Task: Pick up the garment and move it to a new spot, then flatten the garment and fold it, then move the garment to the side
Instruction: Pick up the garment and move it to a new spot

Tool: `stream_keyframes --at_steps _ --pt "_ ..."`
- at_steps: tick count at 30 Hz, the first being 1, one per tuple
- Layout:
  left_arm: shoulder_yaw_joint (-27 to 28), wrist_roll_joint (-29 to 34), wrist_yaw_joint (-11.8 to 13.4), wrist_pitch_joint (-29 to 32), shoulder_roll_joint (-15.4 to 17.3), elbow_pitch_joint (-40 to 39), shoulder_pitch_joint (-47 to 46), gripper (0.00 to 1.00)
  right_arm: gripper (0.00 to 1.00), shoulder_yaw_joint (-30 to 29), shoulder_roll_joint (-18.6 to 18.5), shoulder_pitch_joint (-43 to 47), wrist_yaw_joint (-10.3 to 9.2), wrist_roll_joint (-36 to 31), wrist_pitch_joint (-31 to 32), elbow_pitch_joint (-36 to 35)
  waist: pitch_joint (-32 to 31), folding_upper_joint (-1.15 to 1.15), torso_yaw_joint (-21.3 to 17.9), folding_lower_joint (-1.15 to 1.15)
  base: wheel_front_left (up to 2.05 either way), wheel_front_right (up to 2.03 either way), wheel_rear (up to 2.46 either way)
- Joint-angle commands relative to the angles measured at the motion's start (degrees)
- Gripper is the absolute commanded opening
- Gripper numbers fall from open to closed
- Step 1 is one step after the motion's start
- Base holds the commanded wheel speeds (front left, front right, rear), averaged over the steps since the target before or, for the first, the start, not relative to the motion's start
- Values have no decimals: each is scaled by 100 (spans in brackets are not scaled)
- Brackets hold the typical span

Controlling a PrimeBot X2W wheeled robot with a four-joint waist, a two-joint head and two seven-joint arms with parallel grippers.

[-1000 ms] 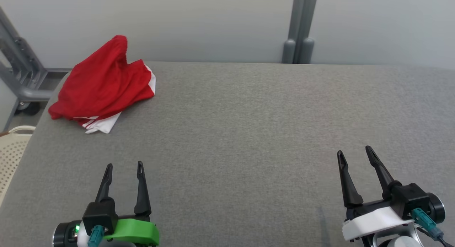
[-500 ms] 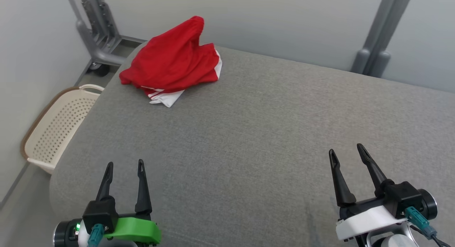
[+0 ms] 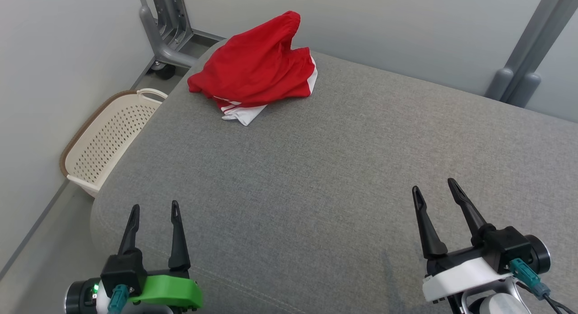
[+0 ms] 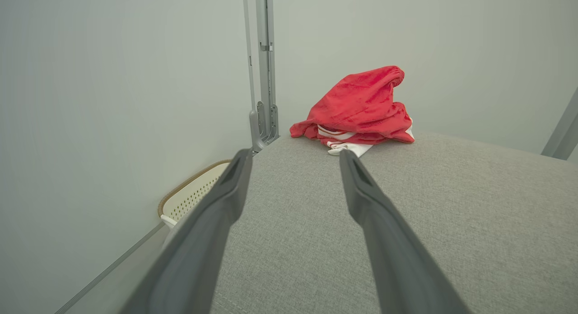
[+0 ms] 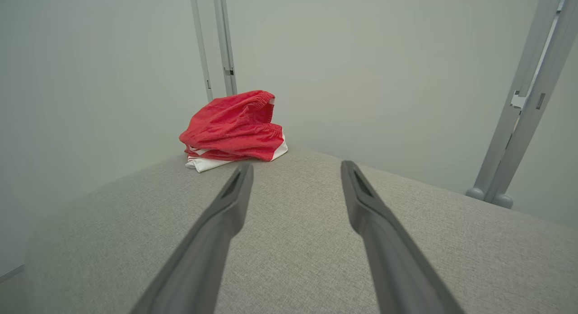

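**Red garment heaped at the far corner, both grippers bare**

A grey upholstered surface (image 3: 316, 169) with rounded edges runs from the bottom of the head view to the upper right. Pale walls (image 3: 67, 56) close it in, with a grey metal post (image 3: 162, 25) at the upper left and a second post (image 3: 528, 56) at the upper right. The garment (image 3: 253, 74), red with white panels and stripes, lies bunched near the surface's corner in the upper middle of that view, one fold standing up.

The head view takes in a cream perforated basket (image 3: 108, 138) on the floor (image 3: 40, 260) at the left, beside the surface, and a caster wheel (image 3: 165, 70) under the left post. The left wrist view catches just a slice of that basket past its left finger. The right wrist view gives the garment's gathered waistband and a bracket on the right post.

The left gripper (image 3: 154, 204), lower left, and the right gripper (image 3: 432, 185), lower right, both have their fingers spread wide, holding nothing, well apart from the garment.
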Motion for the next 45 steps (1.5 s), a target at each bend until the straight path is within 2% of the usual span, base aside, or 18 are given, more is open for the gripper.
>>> stream_keyframes --at_steps 1,5,10,15,21,25,32,45 --pt "6 -42 4 2 22 1 4 100 100 -30 -28 -1 0 -19 -20 0 -3 0 -3 0 0 0 0" --pt "-5 -37 -75 2 31 58 -125 100 100 -99 -27 70 0 -32 -20 -45 -3 0 -21 0 0 0 0" --pt "30 80 -247 1 213 83 -632 100 100 -127 -28 70 0 -64 -20 -85 79 0 -130 0 0 0 0" --pt "50 154 -514 119 563 188 -1773 100 100 -125 -28 -14 0 -160 -20 -110 242 0 -313 0 0 0 0" --pt "6 85 -879 703 894 552 -3236 100 100 -95 -29 -148 0 -274 -19 -137 503 0 -687 0 0 0 0" --pt "-40 36 -1025 1073 1047 914 -3998 100 100 -85 -28 -268 0 -344 -19 -154 727 0 -973 0 0 0 0" --pt "-113 -89 -1152 1438 1208 1598 -4957 100 100 -78 -27 -471 0 -485 -19 -217 1188 0 -1358 0 0 0 0" --pt "-190 -53 -1212 1747 1633 3341 -6362 100 100 40 -27 -1044 0 -644 -19 -382 2239 0 -2212 0 0 0 0"
